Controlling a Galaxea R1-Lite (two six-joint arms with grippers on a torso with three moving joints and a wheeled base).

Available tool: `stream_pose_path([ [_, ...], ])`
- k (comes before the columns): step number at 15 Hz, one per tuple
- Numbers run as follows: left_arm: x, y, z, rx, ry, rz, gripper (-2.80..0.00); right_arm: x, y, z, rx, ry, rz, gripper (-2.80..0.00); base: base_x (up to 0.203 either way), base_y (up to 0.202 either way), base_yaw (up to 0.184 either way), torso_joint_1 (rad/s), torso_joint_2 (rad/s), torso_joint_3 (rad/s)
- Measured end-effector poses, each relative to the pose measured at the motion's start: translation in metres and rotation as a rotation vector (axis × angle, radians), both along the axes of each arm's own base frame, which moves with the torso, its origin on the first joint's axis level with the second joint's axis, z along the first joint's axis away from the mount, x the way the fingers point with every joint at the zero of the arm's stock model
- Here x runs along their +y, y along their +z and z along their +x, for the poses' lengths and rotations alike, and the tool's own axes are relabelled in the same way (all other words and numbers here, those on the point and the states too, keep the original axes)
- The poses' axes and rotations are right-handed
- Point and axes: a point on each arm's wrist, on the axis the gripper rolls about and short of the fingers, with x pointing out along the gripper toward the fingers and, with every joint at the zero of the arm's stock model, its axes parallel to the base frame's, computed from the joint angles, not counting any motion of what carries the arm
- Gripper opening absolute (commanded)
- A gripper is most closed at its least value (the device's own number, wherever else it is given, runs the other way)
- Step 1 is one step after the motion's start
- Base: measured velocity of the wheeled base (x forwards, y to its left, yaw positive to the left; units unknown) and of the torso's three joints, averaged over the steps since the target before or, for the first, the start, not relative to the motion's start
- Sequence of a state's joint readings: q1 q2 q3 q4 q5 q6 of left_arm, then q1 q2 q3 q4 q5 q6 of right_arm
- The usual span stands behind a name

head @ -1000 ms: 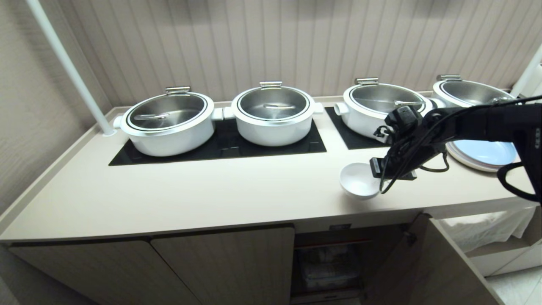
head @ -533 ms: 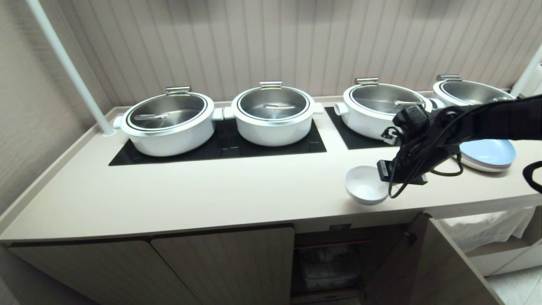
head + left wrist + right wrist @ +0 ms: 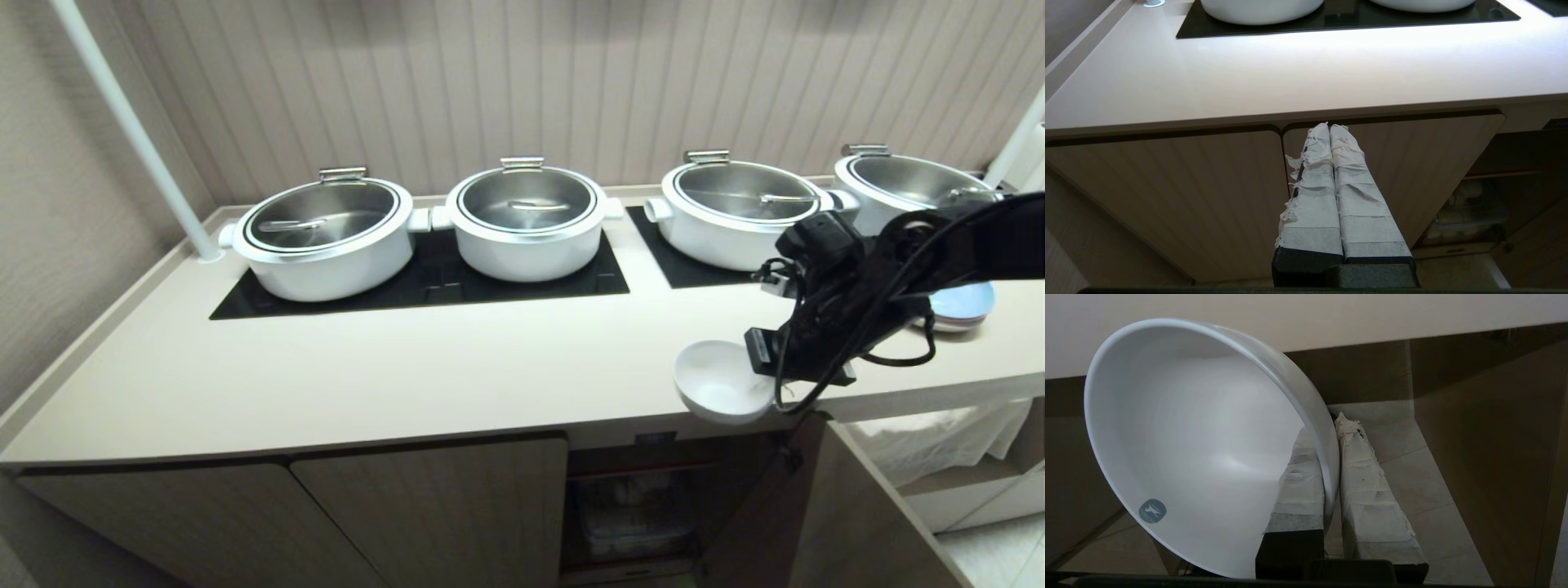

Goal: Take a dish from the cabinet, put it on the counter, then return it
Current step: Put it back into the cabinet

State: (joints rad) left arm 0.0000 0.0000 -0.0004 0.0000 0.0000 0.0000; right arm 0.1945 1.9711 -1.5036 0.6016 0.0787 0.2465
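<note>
The dish (image 3: pixel 720 390), a small white bowl, hangs tilted in the air at the counter (image 3: pixel 408 376) front edge, half out past it. My right gripper (image 3: pixel 763 365) is shut on its right rim. In the right wrist view one taped finger lies inside the dish (image 3: pixel 1200 449) and the other outside, with the right gripper (image 3: pixel 1327 428) pinching the wall. Below it the cabinet (image 3: pixel 629 506) stands with its right door (image 3: pixel 849 523) swung open. The left gripper (image 3: pixel 1329 127) is shut and empty, parked low before the closed cabinet doors (image 3: pixel 1167 196).
Several white pots with glass lids (image 3: pixel 526 216) stand on black glass panels (image 3: pixel 424 286) at the back. A stack of plates (image 3: pixel 963 304) lies behind the right arm. A white pole (image 3: pixel 131 122) rises at the left. A clear bin (image 3: pixel 633 514) sits inside the cabinet.
The right gripper has carried the dish from over the counter toward the front edge and slightly right; it now overhangs the edge above the open cabinet. The left arm has stayed still.
</note>
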Motion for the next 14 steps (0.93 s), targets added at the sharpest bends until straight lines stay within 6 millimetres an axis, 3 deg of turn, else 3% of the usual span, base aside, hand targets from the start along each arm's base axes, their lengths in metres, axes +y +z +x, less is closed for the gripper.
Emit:
stream_pose_path([
  [14, 0.000, 0.000, 0.000, 0.000, 0.000, 0.000, -2.80, -0.013, -0.003, -0.093, -0.033, 0.000, 0.020, -2.80, 0.000, 0.000, 0.000, 0.000, 0.00, 0.000],
])
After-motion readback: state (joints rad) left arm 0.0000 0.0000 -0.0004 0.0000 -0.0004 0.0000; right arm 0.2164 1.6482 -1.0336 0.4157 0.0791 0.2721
